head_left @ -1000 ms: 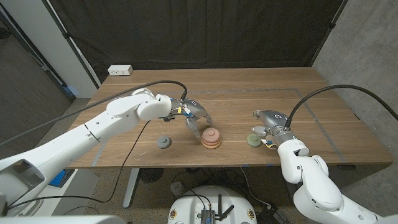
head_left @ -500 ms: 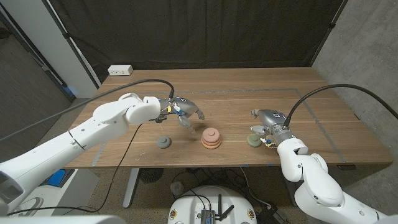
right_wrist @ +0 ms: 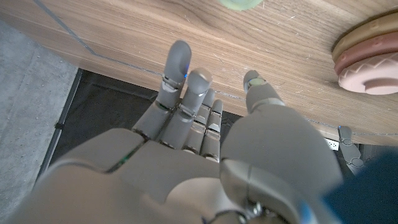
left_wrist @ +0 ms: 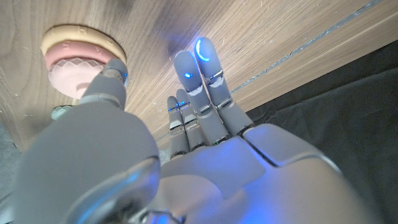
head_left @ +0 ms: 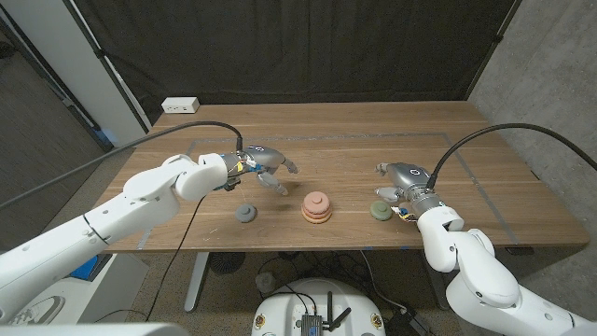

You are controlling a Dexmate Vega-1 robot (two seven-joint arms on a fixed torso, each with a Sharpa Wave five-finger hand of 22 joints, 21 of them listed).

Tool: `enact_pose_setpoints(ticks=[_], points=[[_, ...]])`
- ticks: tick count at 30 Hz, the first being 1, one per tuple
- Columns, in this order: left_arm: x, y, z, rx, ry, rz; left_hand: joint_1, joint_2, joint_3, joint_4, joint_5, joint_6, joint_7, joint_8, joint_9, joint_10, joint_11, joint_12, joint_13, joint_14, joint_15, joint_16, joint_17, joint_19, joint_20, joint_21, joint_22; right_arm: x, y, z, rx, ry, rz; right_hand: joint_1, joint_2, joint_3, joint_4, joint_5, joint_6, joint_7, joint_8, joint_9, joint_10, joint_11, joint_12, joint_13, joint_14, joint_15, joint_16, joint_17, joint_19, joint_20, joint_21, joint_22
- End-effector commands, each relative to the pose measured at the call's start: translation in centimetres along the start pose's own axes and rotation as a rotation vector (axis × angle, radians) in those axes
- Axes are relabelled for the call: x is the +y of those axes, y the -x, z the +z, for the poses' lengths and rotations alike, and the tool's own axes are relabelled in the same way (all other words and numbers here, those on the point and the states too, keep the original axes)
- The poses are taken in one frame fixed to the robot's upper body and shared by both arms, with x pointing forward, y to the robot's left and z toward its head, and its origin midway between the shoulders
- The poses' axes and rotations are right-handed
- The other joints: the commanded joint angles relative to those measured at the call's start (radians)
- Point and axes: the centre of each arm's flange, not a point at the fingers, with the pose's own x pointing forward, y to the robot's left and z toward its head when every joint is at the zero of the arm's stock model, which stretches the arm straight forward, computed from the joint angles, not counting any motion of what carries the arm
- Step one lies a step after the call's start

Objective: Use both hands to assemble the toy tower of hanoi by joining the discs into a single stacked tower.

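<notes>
A short stack of tan and pink discs (head_left: 316, 207) stands near the table's front middle; it also shows in the left wrist view (left_wrist: 79, 57) and the right wrist view (right_wrist: 370, 56). A small grey disc (head_left: 245, 214) lies to its left and a green disc (head_left: 380, 210) to its right. The green disc (right_wrist: 241, 4) is just past my right fingers in the right wrist view. My left hand (head_left: 266, 166) hovers open behind the grey disc, holding nothing. My right hand (head_left: 403, 185) stands open just behind the green disc, apart from it.
A white power strip (head_left: 180, 105) lies at the table's back left corner. Black cables (head_left: 485, 136) run over the wooden table (head_left: 373, 140) to both arms. A dark curtain hangs behind the table.
My left hand has drawn back left and away from the disc stack, over which it hovered a second ago. The right hand and the discs have not moved.
</notes>
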Motion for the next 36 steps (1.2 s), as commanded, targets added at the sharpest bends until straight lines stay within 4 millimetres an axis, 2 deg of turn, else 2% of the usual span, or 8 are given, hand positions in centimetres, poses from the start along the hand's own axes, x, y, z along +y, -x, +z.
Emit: enact_pose_setpoints(ticks=[1, 3, 14, 24, 28, 36], points=[[-1.7, 2.2, -0.9, 0.101, 0.086, 0.072, 0.007, 0.01, 0.011, -0.002, 0.003, 0.014, 0.001, 0.004, 0.002, 0.011, -0.002, 0.005, 0.0, 0.014, -0.062, 0.004, 0.0, 0.01, -0.111, 0.008, 0.002, -0.2, 0.1, 0.0, -0.012, 0.005, -0.002, -0.001, 0.001, 0.003, 0.004, 0.004, 0.007, -0.002, 0.003, 0.001, -0.014, 0.003, -0.003, -0.002, 0.007, -0.028, 0.003, 0.004, 0.008, -0.094, 0.008, 0.003], [-1.8, 2.4, -0.9, 0.11, 0.094, 0.082, 0.009, 0.012, 0.013, -0.002, 0.003, 0.016, 0.001, 0.004, 0.003, 0.016, 0.001, 0.006, 0.0, 0.013, -0.062, 0.003, -0.002, 0.01, -0.111, 0.008, 0.002, -0.2, 0.1, 0.0, -0.013, 0.005, -0.002, -0.002, 0.0, 0.003, 0.004, 0.004, 0.01, 0.006, 0.004, 0.001, -0.02, 0.006, -0.005, -0.003, 0.003, -0.028, 0.0, 0.002, 0.008, -0.094, 0.008, 0.003], [-2.5, 4.1, -1.4, 0.206, 0.093, 0.139, 0.011, 0.019, 0.018, -0.001, 0.005, 0.027, 0.003, 0.003, 0.003, 0.023, -0.001, 0.005, 0.001, 0.017, -0.062, 0.004, -0.002, 0.01, -0.111, 0.007, 0.002, 0.0, 0.4, -0.1, -0.017, 0.003, -0.019, -0.004, -0.004, 0.003, 0.003, 0.003, -0.001, 0.001, -0.003, -0.001, -0.036, 0.011, -0.007, -0.008, 0.004, -0.028, 0.001, 0.002, 0.006, -0.094, 0.007, 0.003], [-4.1, 5.5, -1.8, 0.284, 0.168, 0.176, 0.011, 0.026, 0.022, 0.001, 0.007, 0.026, 0.006, -0.001, 0.003, 0.022, 0.007, 0.003, 0.004, 0.015, -0.062, 0.004, 0.0, 0.007, -0.111, 0.005, 0.002, 0.4, 0.6, -0.1, -0.014, -0.001, -0.024, -0.008, -0.008, 0.003, 0.003, 0.003, 0.003, 0.005, -0.002, -0.003, -0.05, 0.018, -0.009, -0.011, -0.004, -0.028, -0.005, -0.001, 0.0, -0.093, 0.003, 0.002], [-4.3, 6.1, -1.8, 0.305, 0.178, 0.199, 0.013, 0.029, 0.025, 0.0, 0.008, 0.027, 0.006, -0.003, 0.004, 0.023, 0.006, 0.003, 0.005, 0.01, -0.062, 0.0, -0.004, 0.005, -0.111, 0.004, 0.003, 0.3, 0.6, 0.0, -0.02, 0.006, -0.02, -0.01, -0.009, 0.003, 0.003, 0.002, 0.008, 0.015, -0.001, -0.004, -0.053, 0.021, -0.008, -0.013, -0.007, -0.028, -0.008, -0.003, -0.002, -0.094, 0.002, 0.002], [-4.5, 6.8, -2.0, 0.332, 0.187, 0.215, 0.015, 0.033, 0.029, -0.001, 0.01, 0.028, 0.006, -0.006, 0.004, 0.026, 0.006, 0.002, 0.007, 0.007, -0.062, -0.001, -0.002, 0.003, -0.111, 0.003, 0.003, 0.3, 0.7, 0.1, -0.022, 0.023, -0.006, -0.021, -0.012, 0.0, 0.007, 0.002, -0.002, 0.015, -0.007, -0.007, -0.065, 0.026, -0.009, -0.018, -0.011, -0.028, -0.014, -0.007, -0.006, -0.092, 0.0, 0.002]])
